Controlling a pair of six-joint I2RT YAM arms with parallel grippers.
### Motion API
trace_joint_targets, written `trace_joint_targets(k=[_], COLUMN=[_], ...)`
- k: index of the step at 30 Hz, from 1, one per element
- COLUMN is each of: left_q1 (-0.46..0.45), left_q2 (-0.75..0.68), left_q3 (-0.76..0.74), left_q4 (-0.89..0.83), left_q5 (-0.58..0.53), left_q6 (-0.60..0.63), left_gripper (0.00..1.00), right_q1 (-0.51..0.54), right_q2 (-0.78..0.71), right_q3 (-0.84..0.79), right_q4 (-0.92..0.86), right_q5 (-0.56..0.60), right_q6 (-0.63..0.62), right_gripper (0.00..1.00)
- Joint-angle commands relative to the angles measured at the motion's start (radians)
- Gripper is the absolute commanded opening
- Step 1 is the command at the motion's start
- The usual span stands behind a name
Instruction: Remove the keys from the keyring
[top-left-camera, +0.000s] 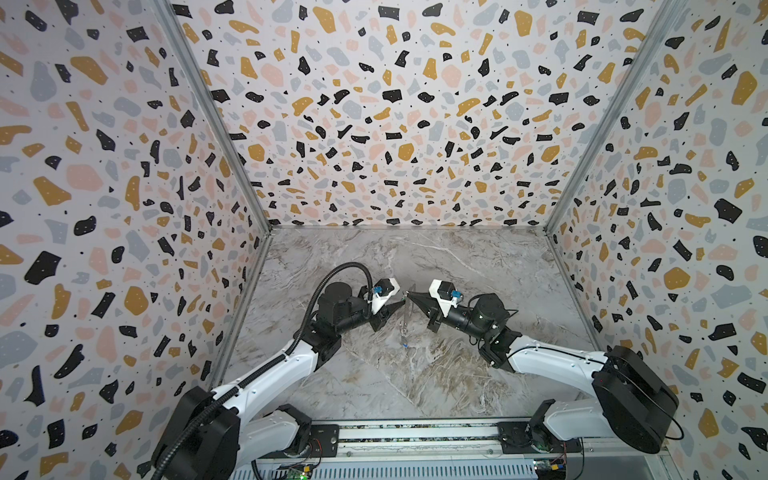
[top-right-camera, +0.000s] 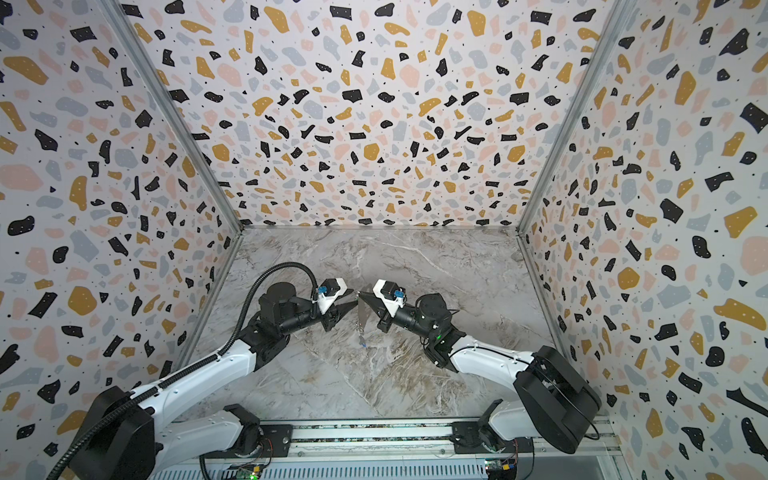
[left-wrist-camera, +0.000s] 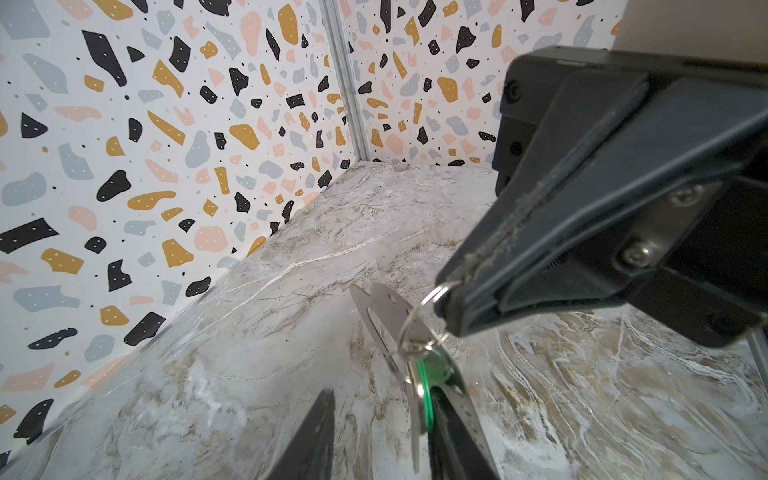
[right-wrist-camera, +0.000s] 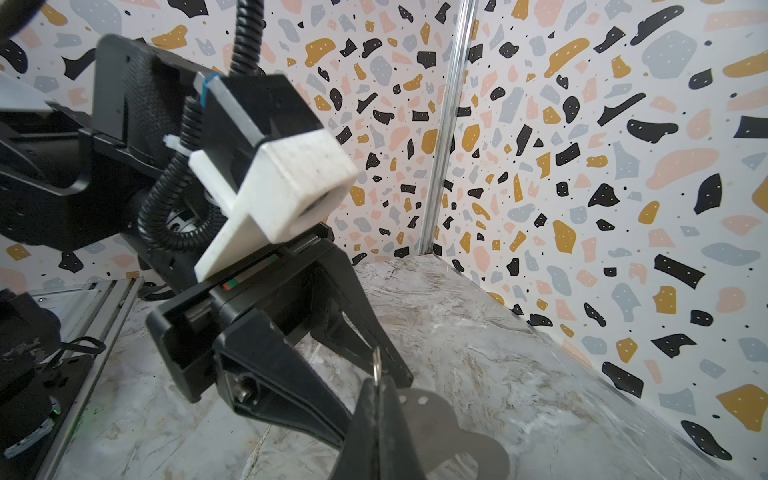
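Right gripper is pinched shut on the small wire ring at one end of the keyring. So the flat plate hangs down over the marble table, near the middle of both top views. I think this holds it steady, so the other arm can work on it. Left gripper has its fingers apart. The green key sits between them, touching one finger. It looks ready to squeeze that key and pull it free. The blue key dangles at the low end of the plate.
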Motion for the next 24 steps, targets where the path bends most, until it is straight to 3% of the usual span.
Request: trace_joint_targets(k=[1,7,15,16,19,24], left_q1=[0.003,0.003,0.002,0.0,-0.001,-0.003], left_q2=[-0.001,0.006,0.01,0.01,0.008,0.006], left_q3=[-0.001,0.003,-0.003,-0.004,-0.002,-0.005], left_q4=[0.053,0.056,0.073,0.076,0.086,0.115], left_q5=[0.024,0.006,-0.016,-0.012,0.016,0.022], left_q6=[0.022,0.018,0.004,0.003,-0.001,-0.01], left_gripper=[0.32,0.27,0.28,0.26,0.07,0.0], right_q1=[0.006,0.006,0.008,0.008,0.006,-0.006], right_q2=[-0.003,0.008,0.012,0.014,0.015,0.006], right_q3=[0.029,0.032,0.041,0.042,0.047,0.036], right_q4=[0.05,0.052,0.054,0.054,0.046,0.064], right_q5=[0.004,-0.006,0.002,0.006,0.031,0.046], right_q6=[0.01,0.013,0.016,0.016,0.03,0.056], right_gripper=[0.0,0.0,0.0,0.0,0.0,0.0])
